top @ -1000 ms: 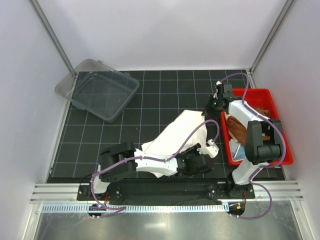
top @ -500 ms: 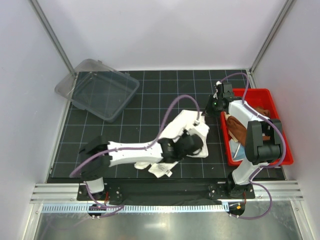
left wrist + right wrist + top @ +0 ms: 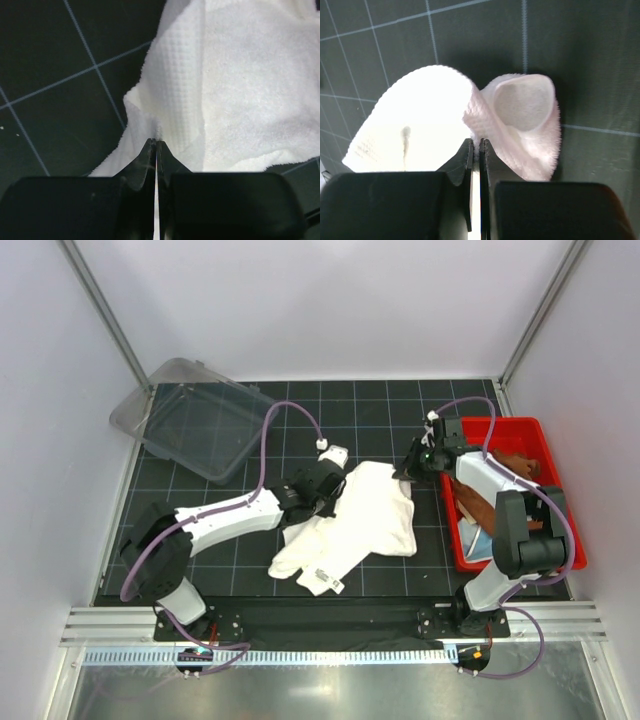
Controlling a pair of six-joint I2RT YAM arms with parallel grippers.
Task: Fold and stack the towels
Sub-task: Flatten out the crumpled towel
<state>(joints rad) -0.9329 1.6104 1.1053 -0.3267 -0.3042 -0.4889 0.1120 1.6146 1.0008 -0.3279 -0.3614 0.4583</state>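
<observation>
Seen from above, the right arm lies across the red bin [image 3: 520, 423]. The rust-brown towel [image 3: 472, 504] inside it shows only in strips and the light-blue towel [image 3: 480, 542] only as a small patch, with any pattern too small to make out. In that view the wrists hide the fingertips of the 2 claws.

The cream-white towel [image 3: 365, 520] lies rumpled in the middle of the black gridded worktop [image 3: 240, 575], and each wrist view cuts it off.

The left arm bends out to the left, and its forearm stretches right to the towel's far-left edge. There the left claw [image 3: 155, 144] is closed above a thin fold. The right arm reaches over the bin's far-left corner, and the right claw [image 3: 475, 145] pinches the towel's curled far-right corner. A clear plastic tub [image 3: 195, 418] overhangs the worktop's far-left corner.
</observation>
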